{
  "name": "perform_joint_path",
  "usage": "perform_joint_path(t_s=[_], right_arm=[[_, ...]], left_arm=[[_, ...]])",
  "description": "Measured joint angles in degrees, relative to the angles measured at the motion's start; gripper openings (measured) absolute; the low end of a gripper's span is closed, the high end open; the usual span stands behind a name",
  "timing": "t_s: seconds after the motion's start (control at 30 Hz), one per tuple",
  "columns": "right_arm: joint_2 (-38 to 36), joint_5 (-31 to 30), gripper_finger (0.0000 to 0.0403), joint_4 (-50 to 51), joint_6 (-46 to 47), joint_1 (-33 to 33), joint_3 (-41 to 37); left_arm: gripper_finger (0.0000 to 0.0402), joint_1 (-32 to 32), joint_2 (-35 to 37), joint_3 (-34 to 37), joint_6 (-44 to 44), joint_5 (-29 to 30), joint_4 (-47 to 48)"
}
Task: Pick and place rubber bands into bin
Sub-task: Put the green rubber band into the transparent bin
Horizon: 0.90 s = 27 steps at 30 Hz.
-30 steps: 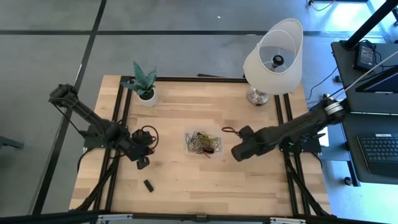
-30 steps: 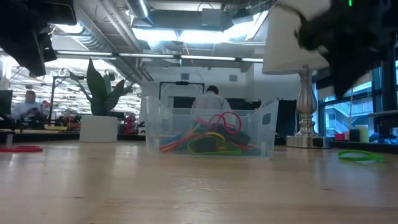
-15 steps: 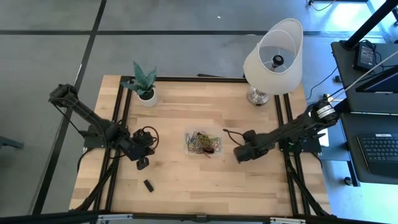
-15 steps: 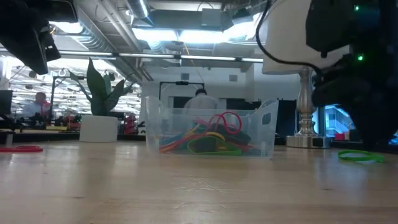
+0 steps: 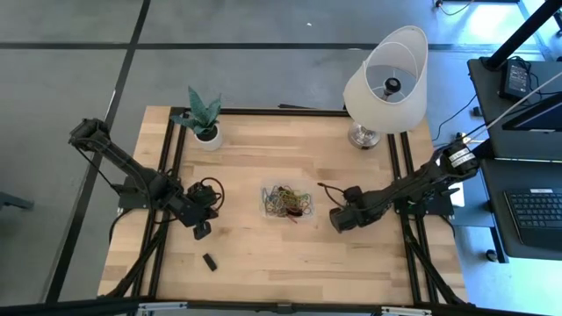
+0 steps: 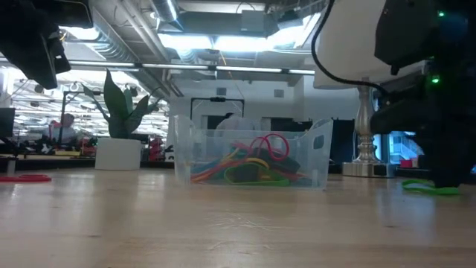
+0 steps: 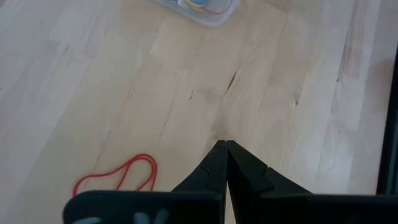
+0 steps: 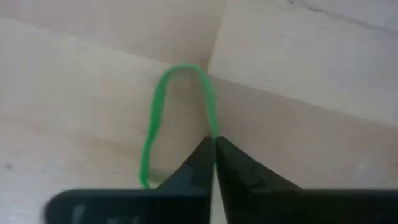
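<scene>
Green rubber band (image 8: 155, 118), right of the bin (image 5: 285, 201), is now pinched: right gripper (image 8: 214, 144) dropped and clamped on it. Left gripper (image 7: 225, 146) waits, fingers together.

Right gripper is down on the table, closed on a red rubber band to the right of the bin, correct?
Not quite: the band is green, not red. The right wrist view shows the right gripper closed on a green rubber band lying on the table, to the right of the bin. The red rubber band lies near the left gripper, which is shut and holds nothing.
</scene>
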<state>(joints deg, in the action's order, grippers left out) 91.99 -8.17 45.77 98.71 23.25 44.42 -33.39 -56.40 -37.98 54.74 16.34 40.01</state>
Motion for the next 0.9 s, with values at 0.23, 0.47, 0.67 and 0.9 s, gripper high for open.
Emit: perform_joint_path(t_s=[0.23, 0.47, 0.67, 0.9], right_arm=[[0.26, 1.12, 0.0006, 12.88, -1.89, 2.2, 9.99], [0.15, -9.74, 0.0002, 27.01, -6.87, 3.32, 29.09], [0.91, -20.97, 0.0002, 25.09, -17.22, 1.57, 39.74], [6.55, -22.34, 0.0001, 14.7, -32.15, -3.72, 44.54]], left_arm=[[0.0002, 0.0, 0.0, 0.0, -0.94, 0.14, 0.0], [0.0005, 0.11, 0.0, 0.0, -1.54, 0.54, 0.0], [0.0005, 0.11, 0.0, 0.0, -2.01, 1.99, 0.0], [0.0006, 0.11, 0.0, 0.0, -1.99, 3.8, 0.02]])
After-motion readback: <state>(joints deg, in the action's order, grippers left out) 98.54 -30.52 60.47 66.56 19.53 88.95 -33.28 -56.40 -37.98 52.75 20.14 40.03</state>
